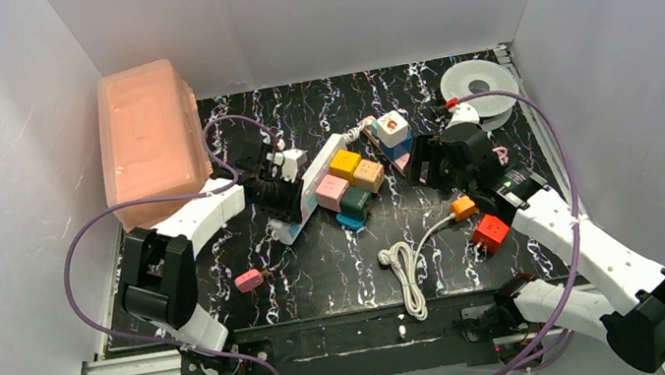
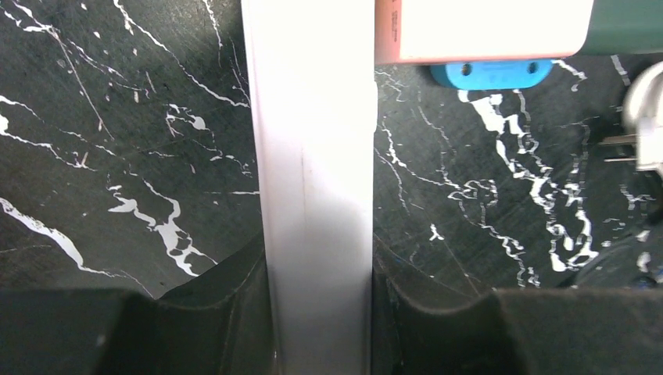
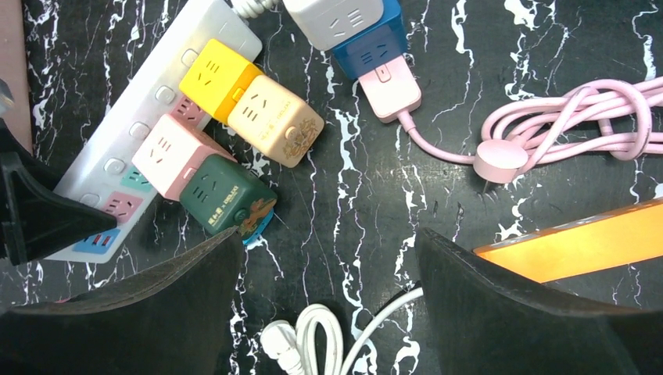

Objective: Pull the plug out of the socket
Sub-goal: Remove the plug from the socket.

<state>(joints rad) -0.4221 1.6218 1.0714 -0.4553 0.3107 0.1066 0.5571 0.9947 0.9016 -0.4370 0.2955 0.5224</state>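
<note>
White socket (image 2: 317, 195) is clamped in the left end effector (image 1: 274, 191), likely to brace it on the bench (image 1: 340, 266); the right end effector (image 3: 328, 242) hangs apart above the plugs (image 3: 168, 152).

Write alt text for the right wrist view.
The open right pincer hangs over a black marbled table, near a white power strip with yellow, beige, pink and green cube adapters clustered against it. A pink cord lies coiled at right; a white cord lies below.
</note>
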